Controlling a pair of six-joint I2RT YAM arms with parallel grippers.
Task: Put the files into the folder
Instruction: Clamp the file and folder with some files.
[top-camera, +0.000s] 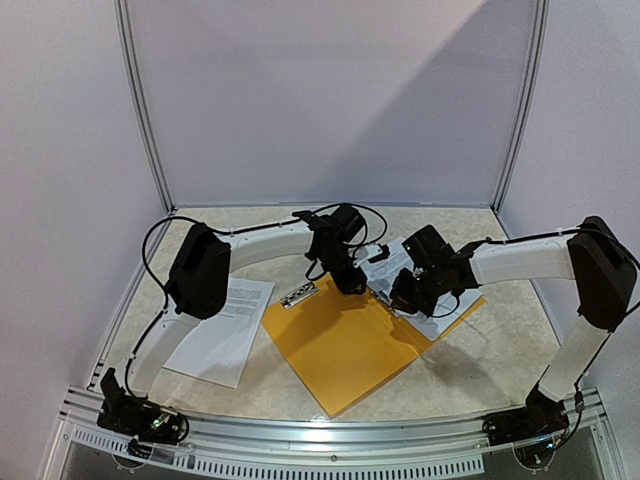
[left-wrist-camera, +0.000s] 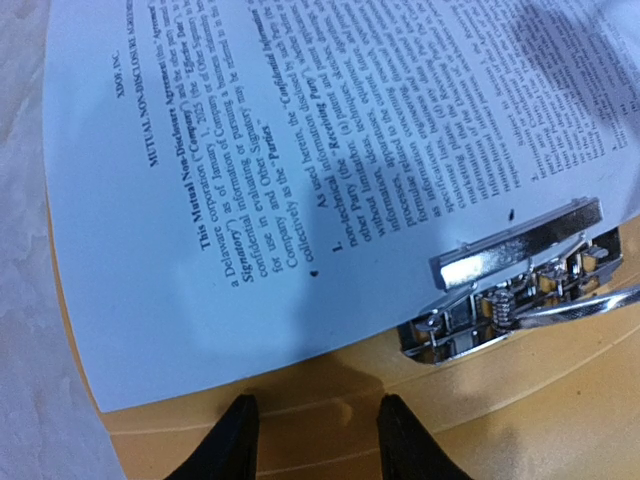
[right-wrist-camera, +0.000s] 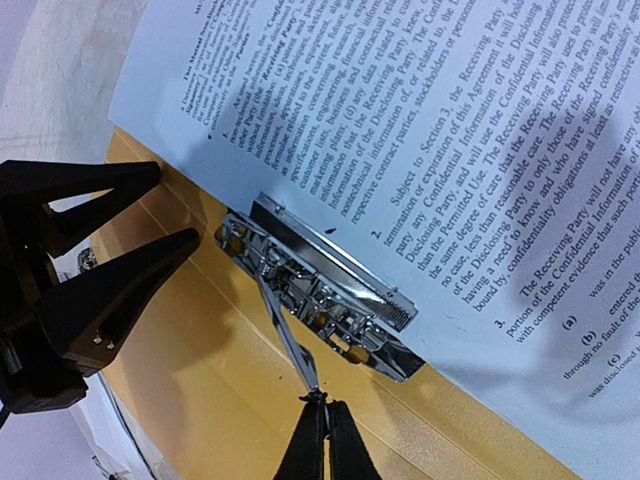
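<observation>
With the right gripper (right-wrist-camera: 318, 405) pinching the clip lever (right-wrist-camera: 290, 345), I judge the half-spread, empty left gripper (left-wrist-camera: 312, 420) should square the sheet (left-wrist-camera: 260, 180) first.

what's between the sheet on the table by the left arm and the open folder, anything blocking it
Nothing visible lies between the loose sheet and the folder; bare table separates them. Inside, another sheet sits under the metal clip, whose lever the right gripper pinches, and the left gripper hovers open there.
</observation>
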